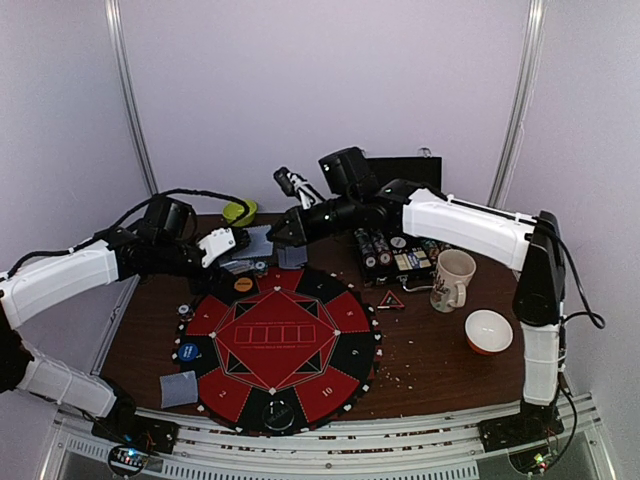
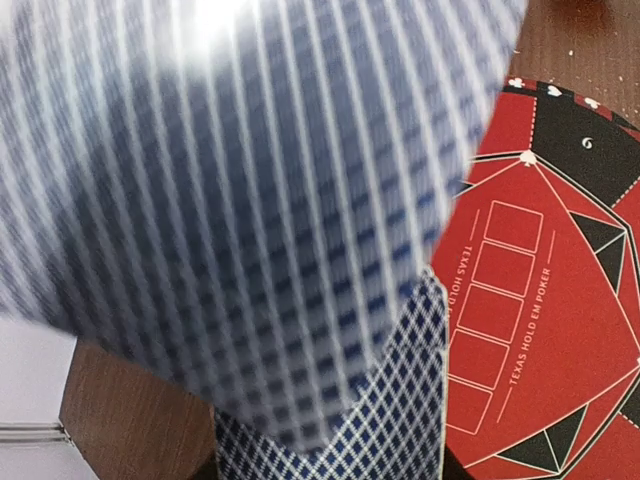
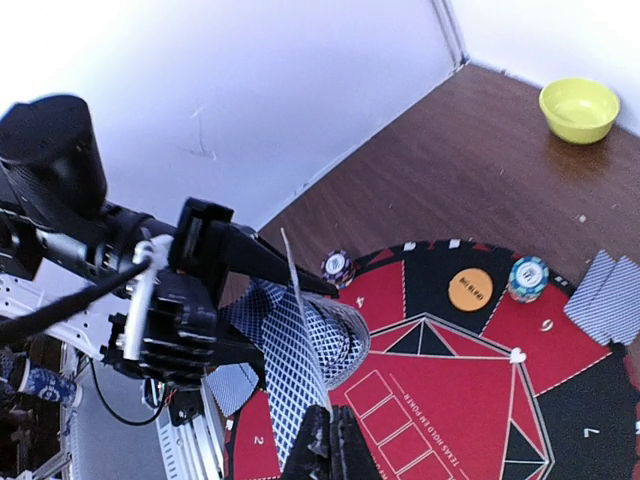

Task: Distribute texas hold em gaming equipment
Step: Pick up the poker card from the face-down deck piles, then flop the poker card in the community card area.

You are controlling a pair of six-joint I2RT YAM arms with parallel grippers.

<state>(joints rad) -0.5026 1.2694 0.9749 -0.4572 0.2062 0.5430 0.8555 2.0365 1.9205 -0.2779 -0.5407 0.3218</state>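
My left gripper [image 1: 238,243] hangs over the far left of the red-black poker mat [image 1: 275,340], shut on a bent deck of playing cards [image 3: 345,330]. Its dark finger [image 3: 270,262] shows above the deck in the right wrist view. The deck's blurred diamond backs [image 2: 250,230] fill the left wrist view and hide that gripper's fingers. My right gripper [image 3: 335,450] is shut on the lower edge of one card [image 3: 295,370], which stands upright against the deck. An orange disc [image 1: 243,284], a blue disc [image 1: 189,351], striped chips [image 3: 338,267] [image 3: 528,277] and a red-black triangle [image 1: 390,299] lie around.
Two overlapping cards lie off the mat's near-left edge, and more cards [image 3: 605,297] lie on its far side. A white mug [image 1: 452,279], a red-and-white bowl [image 1: 489,331] and a dark chip case [image 1: 395,255] stand to the right. A green bowl [image 1: 239,211] sits at the back.
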